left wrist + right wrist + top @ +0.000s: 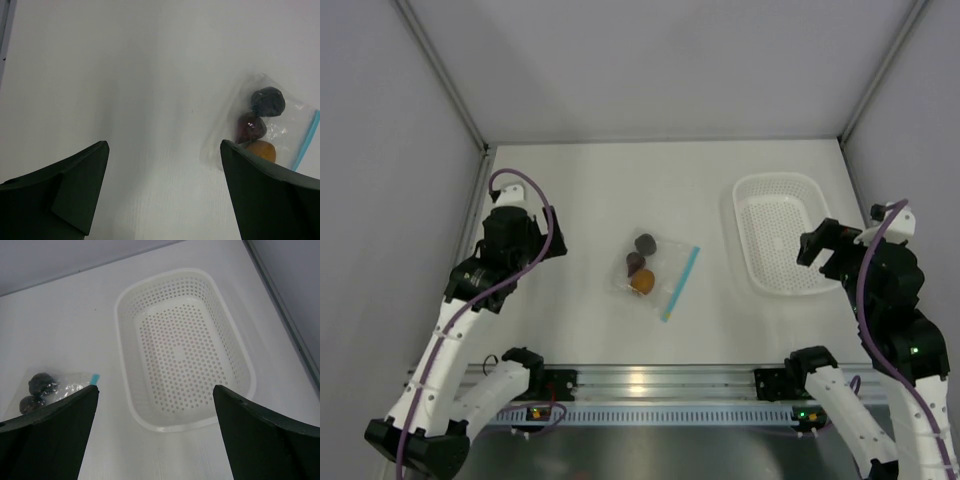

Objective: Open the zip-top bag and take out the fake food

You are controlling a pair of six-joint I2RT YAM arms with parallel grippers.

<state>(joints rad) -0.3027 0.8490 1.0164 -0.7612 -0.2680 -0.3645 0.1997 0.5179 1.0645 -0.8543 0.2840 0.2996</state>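
Note:
The clear zip-top bag lies flat at the table's middle, its light blue zip strip along the right edge. Inside sit the dark purple-black piece, the maroon-brown piece and the orange piece. The bag also shows in the left wrist view and at the left of the right wrist view. My left gripper is open and empty, left of the bag. My right gripper is open and empty, over the basket's near right side.
A white perforated basket stands at the right of the table and holds nothing; it fills the right wrist view. Grey walls enclose the table on three sides. A metal rail runs along the near edge.

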